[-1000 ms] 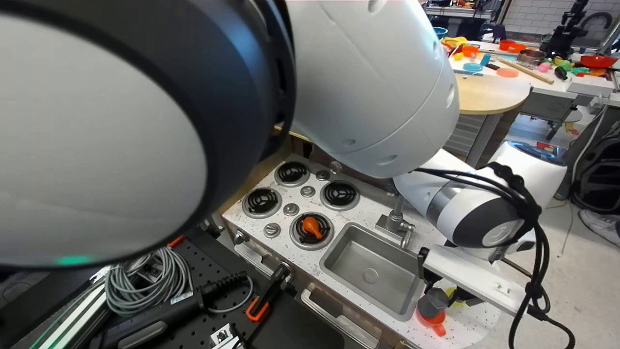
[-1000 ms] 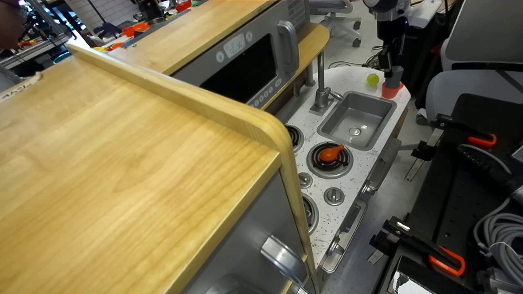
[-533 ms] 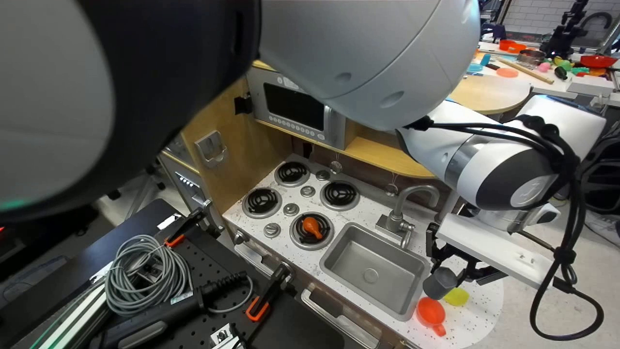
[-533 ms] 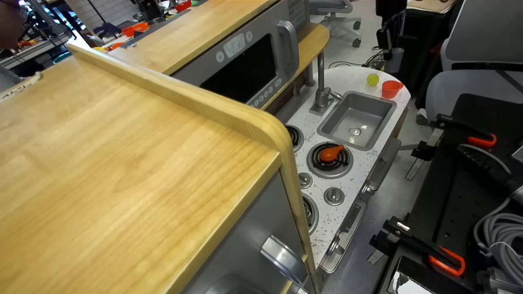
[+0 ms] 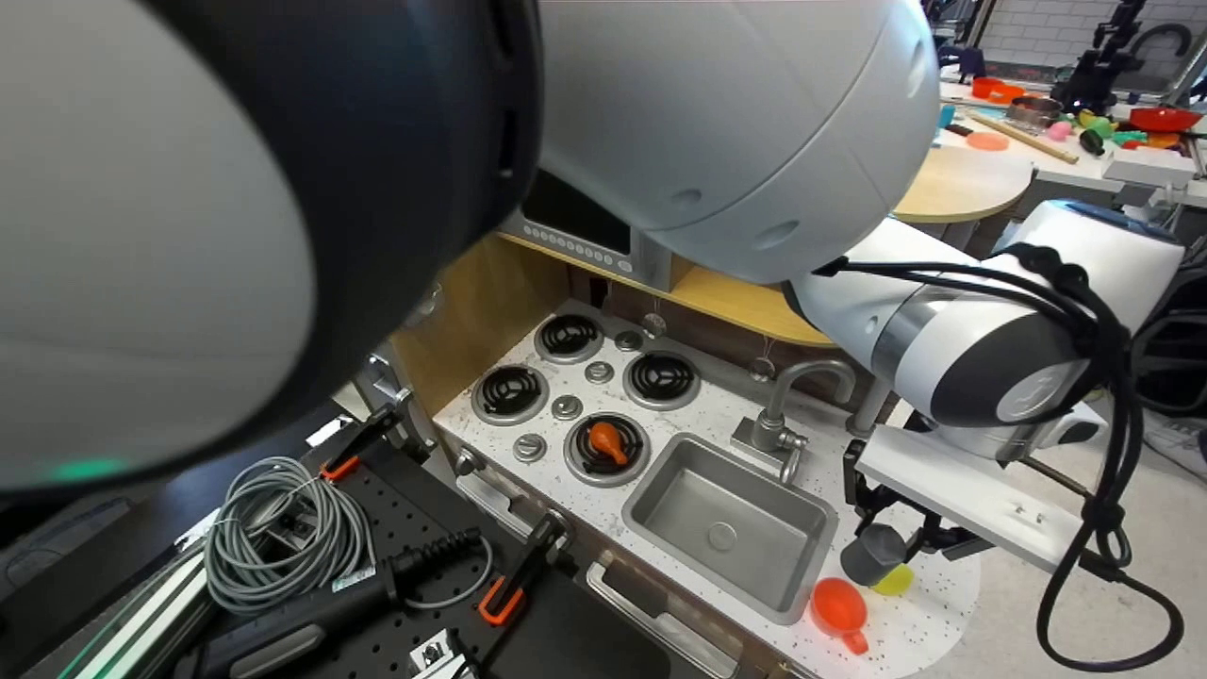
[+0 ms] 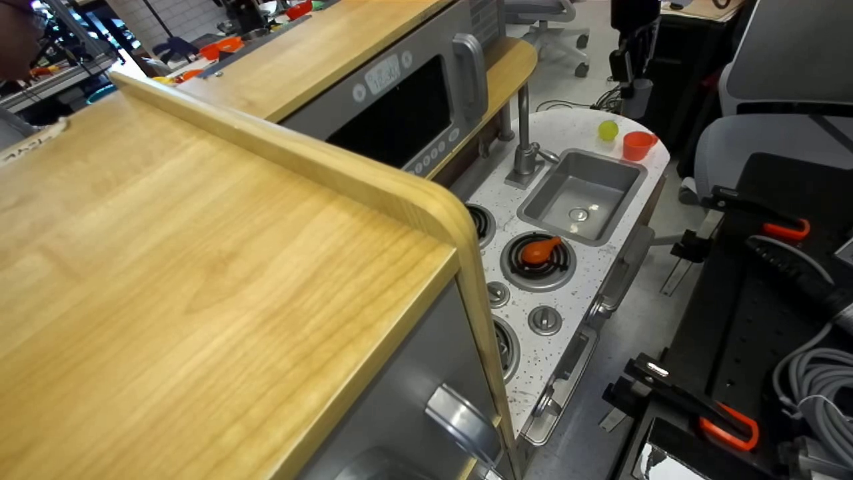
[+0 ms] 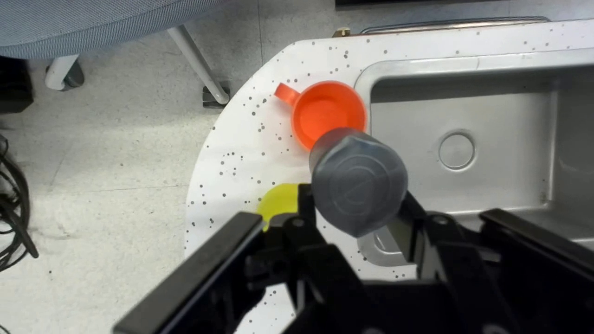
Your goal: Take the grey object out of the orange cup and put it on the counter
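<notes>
My gripper [image 7: 357,202] is shut on the grey object [image 7: 359,183], a small tapered cup-like piece, with a finger on either side of it. It holds the piece in the air, tilted, above the white counter [image 7: 232,162]. The orange cup [image 7: 327,111] stands upright on the counter beside the sink, and its visible inside is empty; the grey object overlaps its rim in the wrist view. In both exterior views the grey object [image 5: 872,554] [image 6: 638,99] hangs apart from the orange cup [image 5: 837,605] [image 6: 638,145].
The grey sink [image 7: 457,185] lies right beside the orange cup. A yellow-green object [image 6: 608,130] sits on the counter, partly behind a finger in the wrist view. The faucet [image 5: 778,424] rises behind the sink. An orange piece [image 5: 606,440] lies on a burner.
A second ago the grey object was inside the orange cup. My gripper has lifted it up and out, then shifted slightly; the cup has stayed in place.
</notes>
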You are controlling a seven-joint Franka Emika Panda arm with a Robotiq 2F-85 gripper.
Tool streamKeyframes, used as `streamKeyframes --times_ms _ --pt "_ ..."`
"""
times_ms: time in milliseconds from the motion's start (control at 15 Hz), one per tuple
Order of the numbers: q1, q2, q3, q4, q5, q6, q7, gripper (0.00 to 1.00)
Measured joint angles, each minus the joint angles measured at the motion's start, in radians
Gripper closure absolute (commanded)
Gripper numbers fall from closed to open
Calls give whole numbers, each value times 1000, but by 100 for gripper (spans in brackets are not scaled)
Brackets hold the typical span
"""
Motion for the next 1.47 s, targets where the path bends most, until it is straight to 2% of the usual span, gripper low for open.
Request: streamKeyframes --times_ms 600,1467 --pt "2 159 6 170 0 33 41 83" --pt "18 281 29 336 -1 17 41 83"
